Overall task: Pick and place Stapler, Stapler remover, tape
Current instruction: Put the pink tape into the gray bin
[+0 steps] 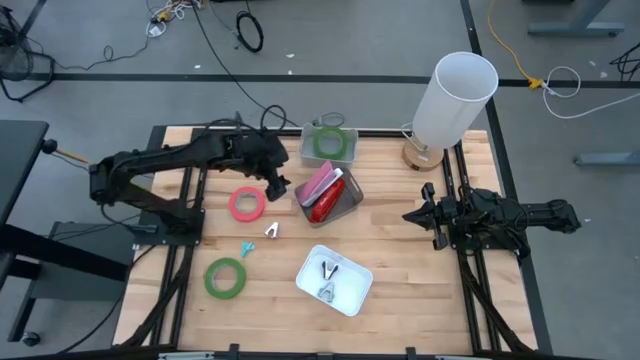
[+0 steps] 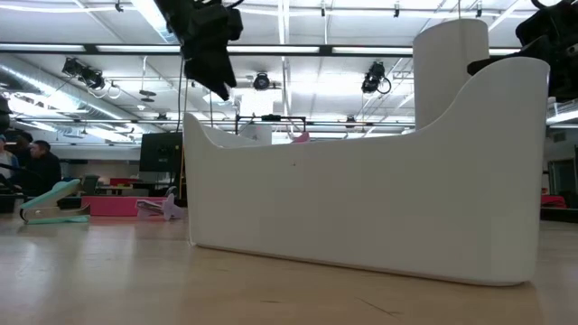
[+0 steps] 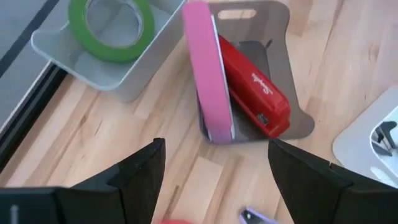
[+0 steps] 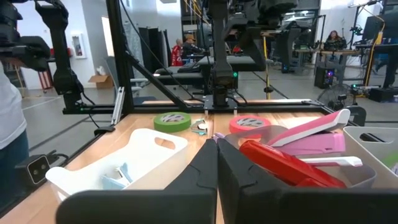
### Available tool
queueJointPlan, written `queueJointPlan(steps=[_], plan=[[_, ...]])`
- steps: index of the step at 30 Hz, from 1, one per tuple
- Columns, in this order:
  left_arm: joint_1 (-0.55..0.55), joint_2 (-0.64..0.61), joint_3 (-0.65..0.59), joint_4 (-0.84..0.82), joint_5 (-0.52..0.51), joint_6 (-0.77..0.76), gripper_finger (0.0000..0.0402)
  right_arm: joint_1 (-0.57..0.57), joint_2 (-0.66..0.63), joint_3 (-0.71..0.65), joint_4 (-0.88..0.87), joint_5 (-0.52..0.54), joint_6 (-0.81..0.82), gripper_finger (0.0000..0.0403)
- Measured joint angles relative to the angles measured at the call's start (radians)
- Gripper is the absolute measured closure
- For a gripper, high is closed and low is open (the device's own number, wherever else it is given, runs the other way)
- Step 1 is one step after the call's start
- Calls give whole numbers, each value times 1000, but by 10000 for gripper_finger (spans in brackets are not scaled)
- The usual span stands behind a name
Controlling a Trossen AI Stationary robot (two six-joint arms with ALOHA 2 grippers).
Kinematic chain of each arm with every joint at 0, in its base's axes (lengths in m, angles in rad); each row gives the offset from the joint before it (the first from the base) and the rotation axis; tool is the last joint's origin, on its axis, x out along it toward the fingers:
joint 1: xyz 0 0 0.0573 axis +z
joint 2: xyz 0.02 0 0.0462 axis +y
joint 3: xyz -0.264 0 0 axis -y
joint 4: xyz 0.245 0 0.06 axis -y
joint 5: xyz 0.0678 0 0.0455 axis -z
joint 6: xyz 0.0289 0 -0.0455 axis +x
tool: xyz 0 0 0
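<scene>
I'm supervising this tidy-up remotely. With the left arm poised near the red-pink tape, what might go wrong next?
The open left gripper hangs between the red-pink tape roll and the grey tray; descending, it may clip the tray's pink stapler. The loose staple remover beside the roll could be knocked.

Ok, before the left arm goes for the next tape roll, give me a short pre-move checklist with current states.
1. left gripper open and empty: ok; nothing shows between its fingers in the left wrist view.
2. red-pink tape roll free on the table, just beside that gripper: ok.
3. Green tape roll on the table unobstructed: ok.
4. grey bin has room; it holds one green roll: ok.
5. right gripper shut, parked at the table's right: ok.
6. Grip height over the roll: still well above it.
</scene>
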Motion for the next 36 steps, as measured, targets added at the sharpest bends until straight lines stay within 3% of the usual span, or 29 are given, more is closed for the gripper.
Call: queueJointPlan(steps=[19,36], plan=[[-58,-18,-192,-210,-7,-243,118,0,0,0,0,0,0,401],[-123,-17,-392,-166,-7,-349,118,0,0,0,0,0,0,401]])
